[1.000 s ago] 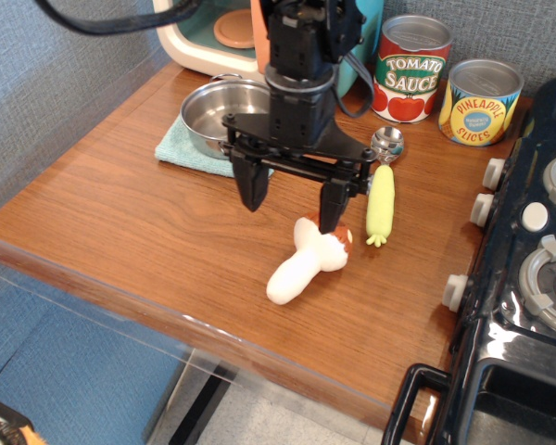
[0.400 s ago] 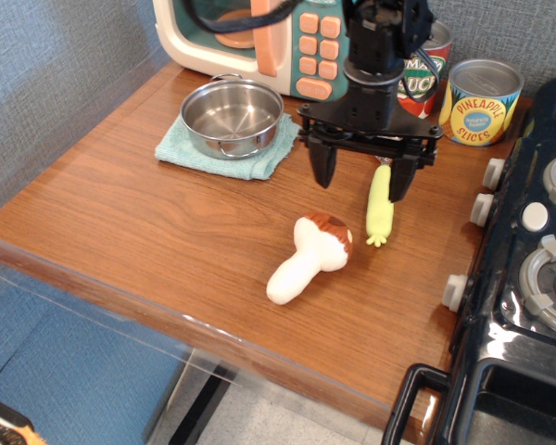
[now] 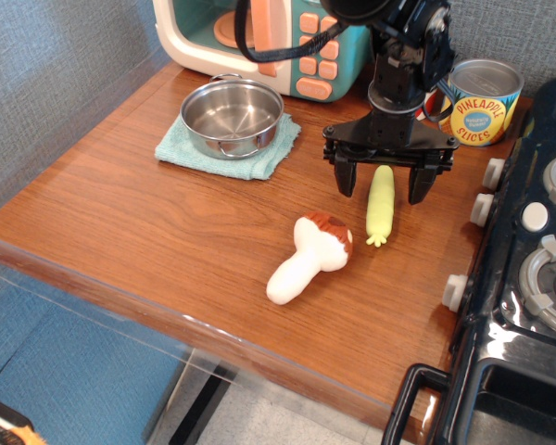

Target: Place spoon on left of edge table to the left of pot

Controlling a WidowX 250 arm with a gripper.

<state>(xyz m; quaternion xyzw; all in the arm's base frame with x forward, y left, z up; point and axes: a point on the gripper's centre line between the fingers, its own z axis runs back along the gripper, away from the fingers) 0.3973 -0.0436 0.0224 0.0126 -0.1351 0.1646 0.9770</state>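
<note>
The spoon (image 3: 380, 204) lies on the brown table (image 3: 130, 195), its pale yellow-green handle pointing toward the front; its silver bowl is hidden behind the gripper. My gripper (image 3: 383, 187) is open, its two black fingers straddling the upper part of the handle, one on each side, apart from it. The steel pot (image 3: 232, 116) sits on a teal cloth (image 3: 259, 158) at the back left, well left of the gripper.
A white mushroom with a brown cap (image 3: 309, 256) lies just front-left of the spoon. A toy microwave (image 3: 259, 37) and a pineapple tin (image 3: 482, 100) stand at the back. The black toy stove (image 3: 528, 278) borders the right side.
My open gripper has moved right and back, from above the mushroom to over the spoon's handle. The spoon, the mushroom and the pot have not moved.
</note>
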